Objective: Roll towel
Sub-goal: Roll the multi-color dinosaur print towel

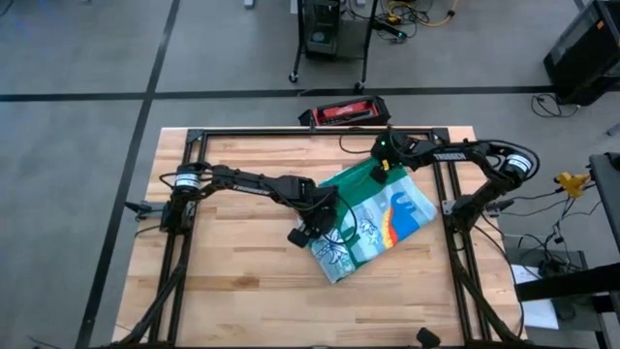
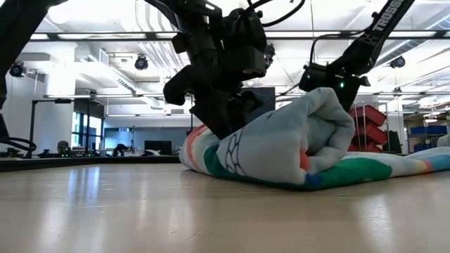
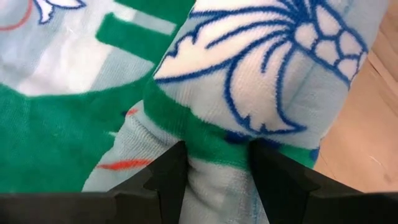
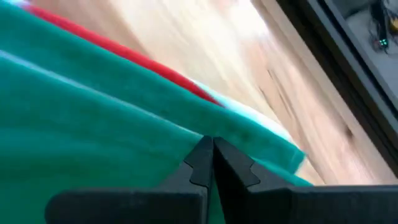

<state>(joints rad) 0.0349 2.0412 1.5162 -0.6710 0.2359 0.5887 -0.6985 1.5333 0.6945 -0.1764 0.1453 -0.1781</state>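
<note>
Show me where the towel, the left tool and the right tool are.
towel (image 1: 392, 215): high view, on its printed face.
left tool (image 3: 214, 177): left wrist view, midway between the fingertips, clamping a towel fold.
right tool (image 4: 211, 155): right wrist view, at the closed fingertips on the green cloth.

left gripper (image 1: 334, 225) reaches in low at mid-table, fingers (image 3: 166, 180) parted around cloth; right gripper (image 1: 385, 163) at the far side, fingers (image 4: 202, 163) pinched together

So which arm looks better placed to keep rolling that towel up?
Probably the left: its hand is clamped on the rolled end of the towel. The right hand pinches the far green edge, likely just steadying it.
</note>
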